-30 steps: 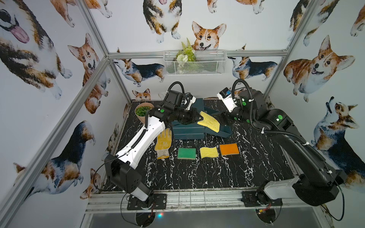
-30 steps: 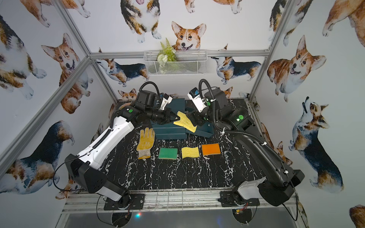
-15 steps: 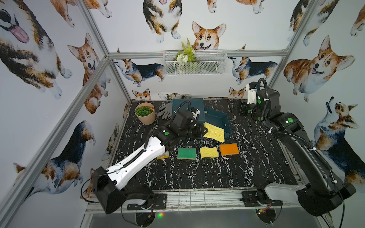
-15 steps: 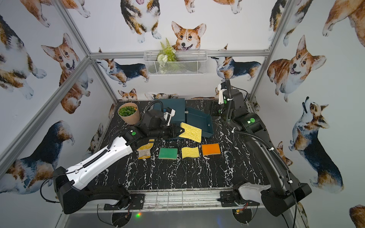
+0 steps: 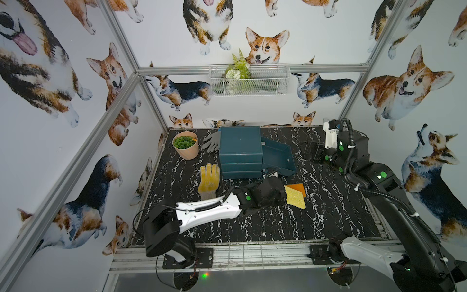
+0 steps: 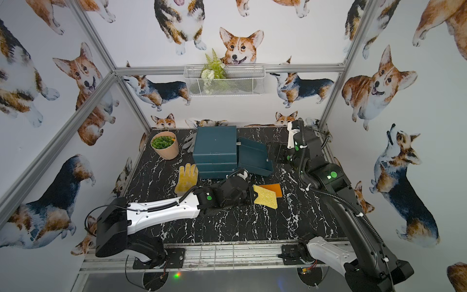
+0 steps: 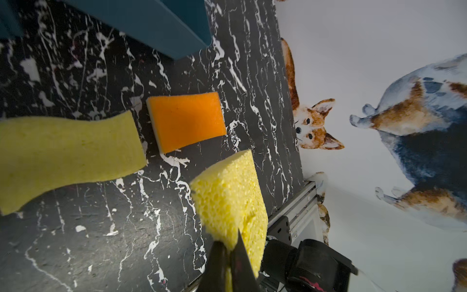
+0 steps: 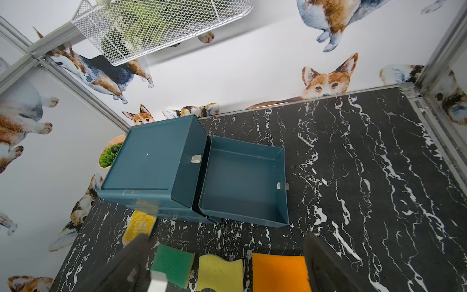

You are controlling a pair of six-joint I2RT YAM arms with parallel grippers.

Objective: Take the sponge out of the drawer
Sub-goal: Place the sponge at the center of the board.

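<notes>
A: What's hidden or cut off?

B: In both top views the left arm (image 5: 209, 212) lies across the lower middle of the table (image 5: 328, 202) and covers two loose sponges. The orange sponge (image 5: 299, 187) shows only as a strip there. Right wrist view has all three along its bottom edge, each cut off: green sponge (image 8: 173, 264), wavy yellow sponge (image 8: 219, 271), then the orange one.

A: Grippers?

B: Left gripper (image 7: 228, 252): its fingers (image 7: 217, 265) are masked in the top views by its own wrist housing. In the left wrist view they're cut off at the bottom edge and only the tips show. Right gripper (image 8: 227, 237): its fingers (image 8: 326, 268) are blurred and cropped at the bottom corners, set wide apart with nothing between them.

A: And the sponge?

B: The porous yellow sponge (image 7: 232, 197) is pinched by one edge between the left fingertips, which are pressed close together. The rest sticks out past the tips. In the top views it sits right of centre (image 5: 295, 201), overlapping the orange sponge. Can't tell if its low corner touches the table.

A: Drawer?

B: The drawer (image 8: 243, 182) is pulled out of the drawer unit (image 5: 240, 149), with its bare floor showing. The sponge is outside it, nearer the frame's bottom.
</notes>
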